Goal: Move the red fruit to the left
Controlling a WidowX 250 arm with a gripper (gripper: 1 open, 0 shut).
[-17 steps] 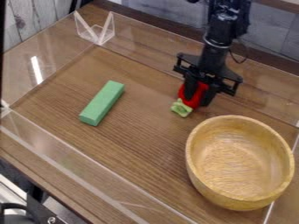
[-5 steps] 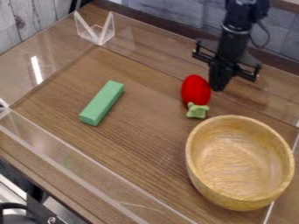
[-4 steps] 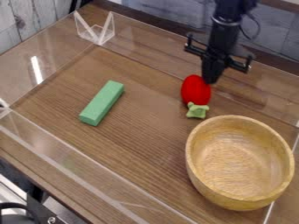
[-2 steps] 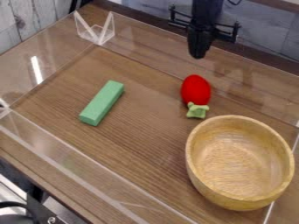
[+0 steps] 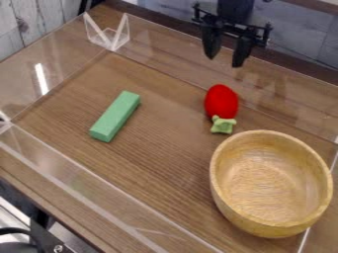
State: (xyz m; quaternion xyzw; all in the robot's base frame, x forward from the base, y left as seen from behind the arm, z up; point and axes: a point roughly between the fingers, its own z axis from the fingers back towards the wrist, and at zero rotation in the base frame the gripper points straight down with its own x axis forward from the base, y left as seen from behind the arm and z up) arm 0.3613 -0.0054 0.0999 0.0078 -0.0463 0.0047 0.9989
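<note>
The red fruit (image 5: 220, 100), a small matte strawberry with its pale green cap (image 5: 222, 124) pointing toward the front, lies on the wooden table right of centre. It sits just behind the wooden bowl's far rim. My gripper (image 5: 224, 53) hangs above and behind it, pointing down, clearly apart from the fruit. Its two dark fingers (image 5: 209, 45) stand spread, with nothing between them.
A large wooden bowl (image 5: 314, 174) fills the front right. To the left of the fruit a flat green block (image 5: 115, 116) lies at an angle. Clear plastic walls (image 5: 106, 32) ring the table, and bare wood shows between the block and the fruit.
The gripper has drifted up and to the left, away from the fruit, and its fingers have gone from shut to spread apart. The fruit has stayed where it lay.
</note>
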